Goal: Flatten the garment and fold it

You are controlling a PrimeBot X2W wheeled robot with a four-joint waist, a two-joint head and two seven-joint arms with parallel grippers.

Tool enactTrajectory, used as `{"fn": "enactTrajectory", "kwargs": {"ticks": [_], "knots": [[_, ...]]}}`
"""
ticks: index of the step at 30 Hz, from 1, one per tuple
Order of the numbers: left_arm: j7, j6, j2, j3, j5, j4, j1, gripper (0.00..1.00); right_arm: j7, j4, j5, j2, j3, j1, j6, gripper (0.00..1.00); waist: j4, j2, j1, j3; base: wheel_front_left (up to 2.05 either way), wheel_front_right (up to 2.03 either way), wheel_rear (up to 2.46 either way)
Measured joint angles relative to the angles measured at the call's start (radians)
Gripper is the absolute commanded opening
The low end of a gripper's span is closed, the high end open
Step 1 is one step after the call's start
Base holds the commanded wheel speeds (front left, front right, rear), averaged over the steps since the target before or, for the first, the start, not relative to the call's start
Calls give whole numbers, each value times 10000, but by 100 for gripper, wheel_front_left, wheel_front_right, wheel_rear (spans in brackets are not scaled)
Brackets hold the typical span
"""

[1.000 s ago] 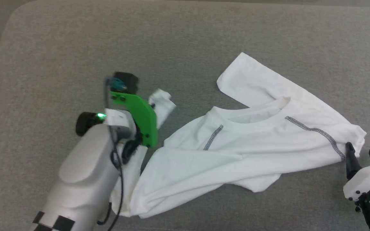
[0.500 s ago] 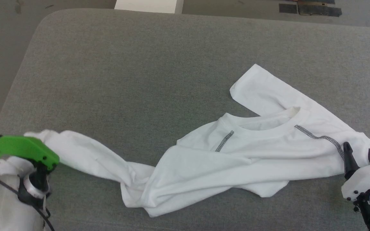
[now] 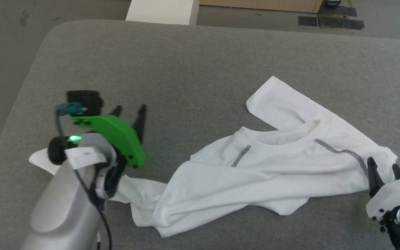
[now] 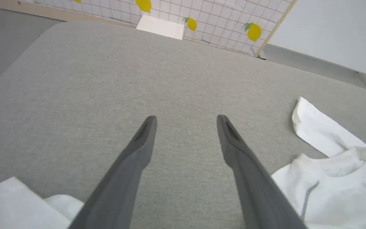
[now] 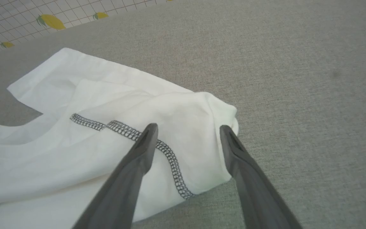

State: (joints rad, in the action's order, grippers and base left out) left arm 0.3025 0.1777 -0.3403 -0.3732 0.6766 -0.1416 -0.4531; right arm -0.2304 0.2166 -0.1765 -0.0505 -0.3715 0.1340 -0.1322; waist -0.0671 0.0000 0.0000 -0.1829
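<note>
Head view puts the left gripper (image 3: 130, 109) at 9 o'clock on the grey table (image 3: 193, 62), with a green bracket (image 3: 116, 135) on its wrist. Its 2 dark fingers stand apart and hold nothing. In the left wrist view the left gripper (image 4: 186, 118) hovers over bare grey cloth, white fabric lying at 7 o'clock and 4 o'clock of the fingers. The shirt (image 3: 255, 173) stretches across the near half of the table from 8 o'clock to 3 o'clock. Its left end passes under the left forearm, and it is bunched and twisted at 7 o'clock. The round collar opens toward 12 o'clock, with 1 sleeve lying flat beyond it and 2 lines of dark zigzag stitching running out from the neck. A white box (image 3: 161, 12) stands past the table's far edge at 11 o'clock. At 4 o'clock the right gripper (image 3: 382, 163) sits at the shirt's right end. In the right wrist view its fingers are spread either side of the shirt (image 5: 91, 127) corner, the zigzag seam running past the left finger; whether they touch the fabric I cannot tell.
</note>
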Motion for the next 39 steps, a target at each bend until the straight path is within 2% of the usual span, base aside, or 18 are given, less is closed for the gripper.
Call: {"fn": "enactTrajectory", "kwargs": {"ticks": [2,9,15,17,18,19,25,29,34,39], "knots": [[713,-238,188,-790,-301,-130,-340,100,-2,-12,-21,2,63,-35,2,100,84,0,0,-16,0,0,0],[2652,-1099,525,-2627,-838,-1112,-1194,100,-21,0,-109,-2,107,-39,2,100,466,0,0,-250,0,0,0],[3534,-1467,673,-3511,-984,-2084,-1330,100,107,38,-169,-2,44,-33,0,100,844,0,0,-596,0,0,0],[3532,-1521,719,-3542,-993,-2215,-1358,100,111,50,-171,-2,29,-24,2,100,891,0,0,-672,0,0,0],[3521,-1567,748,-3557,-993,-2245,-1392,25,113,56,-171,-2,27,-16,0,100,903,0,0,-695,0,0,0],[3473,-1657,786,-3547,-961,-2288,-1430,0,125,59,-171,0,19,-11,0,100,910,0,0,-718,0,0,0],[2913,-1659,1007,-3039,-560,-2458,-1451,0,186,94,-169,-2,-54,-1,2,100,804,0,0,-704,0,0,0],[2094,-1170,899,-1906,-56,-2378,-1557,0,192,96,-165,0,-50,32,0,100,710,0,0,-646,0,0,0],[982,-374,360,-136,558,-2186,-1788,0,190,84,-153,0,-6,107,0,100,642,0,0,-600,0,0,0],[654,420,-228,1064,1093,-2357,-1417,0,180,35,-127,0,0,108,2,100,620,0,0,-594,0,0,0]]}}
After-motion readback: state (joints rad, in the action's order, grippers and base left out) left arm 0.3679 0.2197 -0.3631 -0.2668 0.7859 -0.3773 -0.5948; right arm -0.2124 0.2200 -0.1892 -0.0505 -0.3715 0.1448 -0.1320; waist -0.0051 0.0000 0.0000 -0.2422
